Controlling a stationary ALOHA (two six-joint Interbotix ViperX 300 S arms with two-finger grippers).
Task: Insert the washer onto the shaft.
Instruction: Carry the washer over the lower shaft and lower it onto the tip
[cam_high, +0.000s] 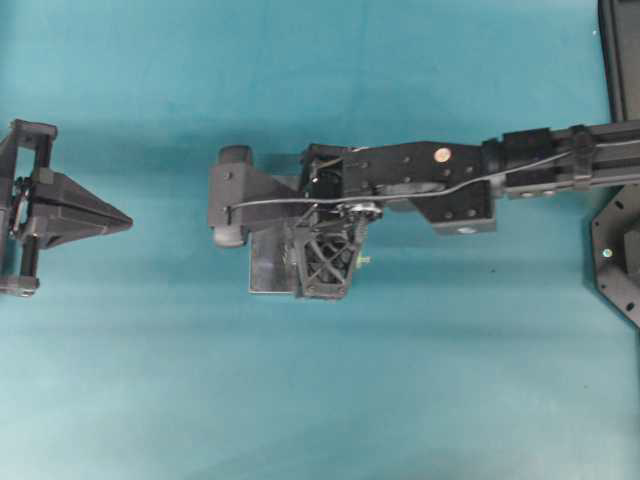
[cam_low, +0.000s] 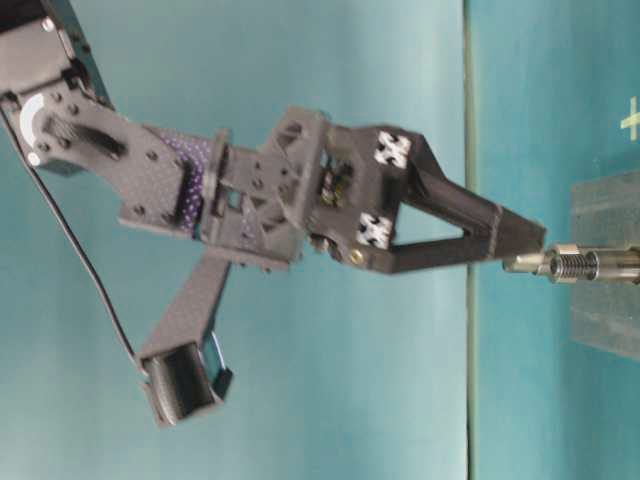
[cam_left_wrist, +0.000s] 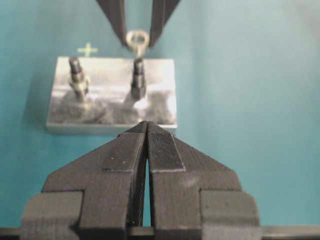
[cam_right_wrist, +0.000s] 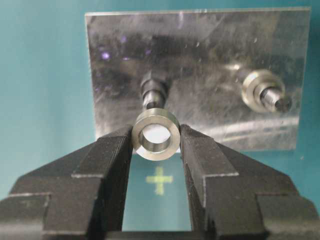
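Item: washer (cam_right_wrist: 156, 134), a small bright metal ring, pinched by its outer edge between the two black jaws of the right gripper (cam_right_wrist: 156, 145), bore open and facing the right wrist camera. Location: held just above the tip of the bare shaft (cam_right_wrist: 153, 92); in the table-level view the ring (cam_low: 563, 264) sits at the shaft's top end, whether already slipped over the tip or just off it cannot be told. Item: shaft, a dark threaded post standing upright on a metal base plate (cam_right_wrist: 200, 55). Item: second post (cam_right_wrist: 267, 95) on the same plate, beside the first and apart from it, carrying a washer-like collar low around it. Item: base plate, rectangular, shiny grey, lying flat on the teal bench (cam_high: 320, 400), with a small pale cross mark (cam_right_wrist: 159, 179) on the bench just beside it. Item: right gripper, pointing steeply down over the plate, its arm reaching in from the right side of the overhead view. Item: left gripper (cam_left_wrist: 147, 131), jaws pressed together with nothing between them, tilted somewhat down and facing the plate from well away, high over the bench; well apart from the right gripper in the overhead view (cam_high: 125, 221).
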